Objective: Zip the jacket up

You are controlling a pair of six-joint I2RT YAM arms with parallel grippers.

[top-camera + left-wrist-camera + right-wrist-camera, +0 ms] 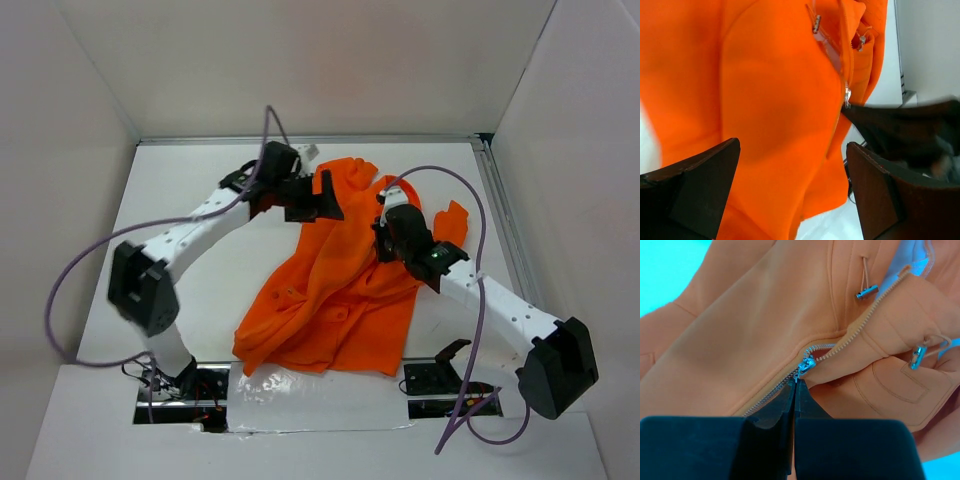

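One camera sits high above and behind my arms. It looks down at the whole table (215, 300) from far off, so it sees both my arms and all of the jacket (340, 290). The camera on my left wrist looks out between the two fingers of my left gripper (792, 150). It is very near the orange cloth, which fills most of its view. The camera on my right wrist looks along my right gripper (794, 387), also very near. Both wrist views share the zipper pull (805, 366) and the cloth around it. The left one also sees my right gripper from the side.
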